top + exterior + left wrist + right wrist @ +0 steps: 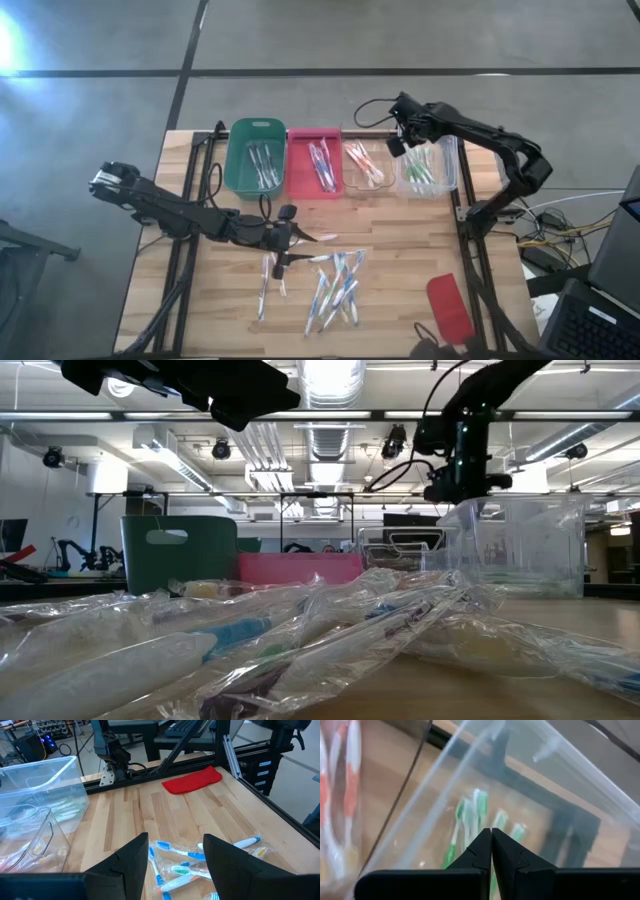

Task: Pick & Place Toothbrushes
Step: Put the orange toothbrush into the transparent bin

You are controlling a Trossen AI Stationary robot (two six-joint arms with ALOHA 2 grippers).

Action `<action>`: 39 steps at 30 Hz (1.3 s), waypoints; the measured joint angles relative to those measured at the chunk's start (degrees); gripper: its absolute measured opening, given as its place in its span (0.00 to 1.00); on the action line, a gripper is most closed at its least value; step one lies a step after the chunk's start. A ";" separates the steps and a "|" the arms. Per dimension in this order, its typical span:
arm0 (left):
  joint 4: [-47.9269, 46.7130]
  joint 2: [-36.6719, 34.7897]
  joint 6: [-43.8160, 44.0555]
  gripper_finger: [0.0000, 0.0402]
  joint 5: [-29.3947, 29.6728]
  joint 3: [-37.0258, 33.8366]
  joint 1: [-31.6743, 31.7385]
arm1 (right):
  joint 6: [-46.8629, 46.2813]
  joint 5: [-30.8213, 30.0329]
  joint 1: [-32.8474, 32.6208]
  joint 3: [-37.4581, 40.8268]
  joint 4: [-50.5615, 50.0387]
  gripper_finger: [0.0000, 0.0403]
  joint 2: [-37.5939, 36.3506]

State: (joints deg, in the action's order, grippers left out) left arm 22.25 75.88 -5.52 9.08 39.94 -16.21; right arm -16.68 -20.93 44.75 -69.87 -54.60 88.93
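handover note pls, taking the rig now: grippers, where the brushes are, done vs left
Left gripper: open, empty, above the loose toothbrushes at table centre.
Right gripper: shut, empty, over the far-right clear bin.
Done: brushes already sorted into the green bin, pink bin, small clear bin and that clear bin, which holds green ones.
Left: the wrapped pile on the table. Red cloth lies near the front right corner.

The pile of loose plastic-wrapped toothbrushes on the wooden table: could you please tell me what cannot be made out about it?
- High view: exact count of the plastic-wrapped toothbrushes; they overlap and are too small.
- Low view: their colours and ends, blurred behind crinkled wrap.
- Left wrist view: most of the pile, hidden by the left gripper fingers.
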 joint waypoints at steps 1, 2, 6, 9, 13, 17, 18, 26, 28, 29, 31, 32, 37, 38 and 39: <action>0.01 0.00 0.00 0.48 0.00 0.00 0.00 | 0.32 0.01 0.03 0.00 1.10 0.02 0.71; 0.01 0.00 0.00 0.49 0.00 0.00 0.00 | 0.57 -0.01 0.04 0.00 2.06 0.02 1.42; 0.01 0.00 -0.02 0.48 0.00 0.00 0.00 | 1.75 0.65 -0.02 0.00 5.19 0.02 3.46; 0.01 0.00 -0.04 0.49 0.00 0.00 0.00 | 2.35 2.40 0.00 0.00 6.85 0.02 4.21; 0.00 0.00 -0.06 0.49 0.00 0.00 0.00 | 3.22 3.43 0.02 0.00 8.17 0.02 4.69; -0.03 0.00 -0.04 0.48 0.00 0.00 0.00 | 3.41 3.45 0.00 0.00 8.42 0.02 4.25; -0.01 0.00 -0.05 0.48 0.00 0.00 0.00 | 3.45 3.45 0.00 0.00 8.43 0.02 3.84; -0.01 0.00 -0.11 0.49 0.00 0.00 0.00 | 4.69 3.02 0.02 0.00 7.85 0.02 -2.46; -0.01 0.00 -0.11 0.48 0.00 0.00 0.00 | 4.69 3.01 0.02 0.00 7.38 0.02 -4.89; -0.01 0.00 -0.11 0.48 0.00 0.00 0.00 | 4.71 3.02 -0.02 0.00 6.96 0.02 -6.16; 0.02 0.00 -0.17 0.49 0.00 0.00 0.00 | 4.71 2.99 -0.27 0.00 6.73 0.02 -8.88; 0.21 0.00 -0.44 0.49 0.00 0.00 0.02 | 4.71 2.97 -0.59 0.00 6.59 0.02 -10.24; 2.80 0.00 -1.19 0.49 0.00 0.00 0.04 | 6.64 2.97 -4.31 1.28 6.19 0.02 -16.41; 2.79 0.00 -0.98 0.48 0.00 0.00 0.04 | 6.99 2.98 -5.39 1.77 5.82 0.02 -17.59; 2.74 0.00 -0.96 0.48 0.00 0.00 0.04 | 7.29 2.99 -6.52 2.32 5.21 0.02 -18.86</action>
State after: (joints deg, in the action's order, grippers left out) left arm 24.99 75.88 -6.48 9.08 39.94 -16.16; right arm -9.38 -17.94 38.23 -67.54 -49.40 70.07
